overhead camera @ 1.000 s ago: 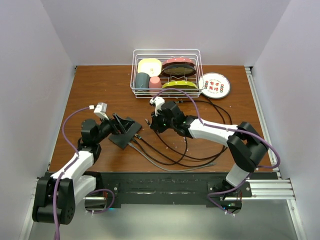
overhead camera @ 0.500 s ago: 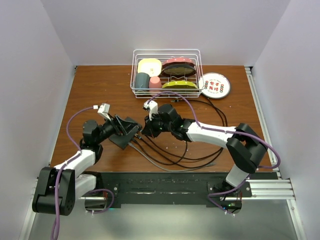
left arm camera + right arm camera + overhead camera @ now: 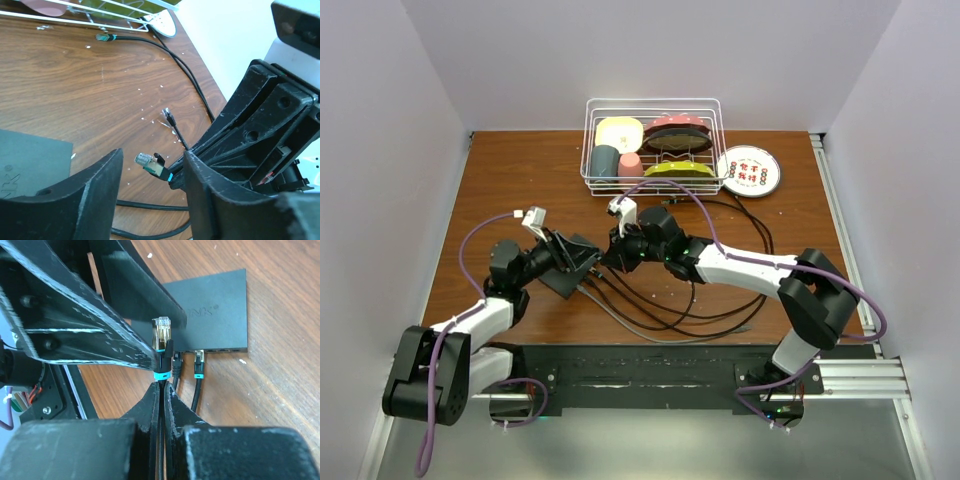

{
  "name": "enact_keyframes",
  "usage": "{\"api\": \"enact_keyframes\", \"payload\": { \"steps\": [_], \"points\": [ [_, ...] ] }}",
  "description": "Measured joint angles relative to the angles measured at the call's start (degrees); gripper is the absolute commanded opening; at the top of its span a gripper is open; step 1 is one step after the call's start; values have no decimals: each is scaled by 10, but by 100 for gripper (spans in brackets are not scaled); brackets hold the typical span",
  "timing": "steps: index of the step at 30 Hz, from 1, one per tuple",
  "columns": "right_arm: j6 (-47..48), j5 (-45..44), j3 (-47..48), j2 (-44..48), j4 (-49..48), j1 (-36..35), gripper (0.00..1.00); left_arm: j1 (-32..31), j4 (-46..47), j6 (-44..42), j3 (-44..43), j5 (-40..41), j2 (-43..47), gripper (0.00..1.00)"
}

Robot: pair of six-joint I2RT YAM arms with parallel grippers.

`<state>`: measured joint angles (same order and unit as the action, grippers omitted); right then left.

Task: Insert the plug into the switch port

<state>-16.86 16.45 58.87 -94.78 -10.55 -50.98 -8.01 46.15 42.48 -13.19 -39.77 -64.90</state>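
- The plug [image 3: 161,335] is judged light, its clear head stiff but fragile at the latch. The cable behind it is pliant, so the boot just behind the head is the best hold.
- The boot is pinched between the clenched fingers of the right gripper [image 3: 161,390], and the head projects beyond the fingertips.
- The switch [image 3: 215,300] lies left of the table's centre, nearer the near edge, with three cables [image 3: 198,371] already seated in its ports.
- The plug is held in the air between the left gripper's open fingers, not yet inserted.
- The left gripper [image 3: 152,159] is spread apart over the switch, grasping nothing.
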Motion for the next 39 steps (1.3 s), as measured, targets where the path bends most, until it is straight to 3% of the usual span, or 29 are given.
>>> {"api": "enact_keyframes", "payload": {
  "steps": [4,7,8,10,12,13,14,17,20,26,33,39],
  "points": [
    [-1,3,0,6,-8,0,0,-5,8,5,0,0,0,42],
    [-1,13,0,7,-11,0,0,-6,16,14,0,2,0,21],
    [-1,15,0,7,-11,0,0,-7,20,18,0,3,0,9],
    [0,15,0,6,-11,0,0,-8,35,33,0,-1,-1,0],
    [-1,17,-1,6,-12,0,4,-11,45,37,1,-3,-2,0],
    [-1,17,-1,6,-13,0,12,-11,49,40,2,-3,-2,0],
    [-1,17,-1,6,-13,0,28,-11,53,40,3,-2,-2,0],
    [-4,22,-1,6,-14,0,51,-11,59,40,6,-2,-2,0],
    [-5,26,-3,7,-21,0,63,-11,62,40,10,-2,-1,0],
    [-23,52,-39,27,-66,10,64,-11,80,38,20,-10,16,0],
    [-111,149,-98,30,-214,65,61,-11,125,39,28,-39,42,0],
    [-156,194,-110,30,-296,67,59,-11,139,39,35,-49,66,0]
  ]
}}
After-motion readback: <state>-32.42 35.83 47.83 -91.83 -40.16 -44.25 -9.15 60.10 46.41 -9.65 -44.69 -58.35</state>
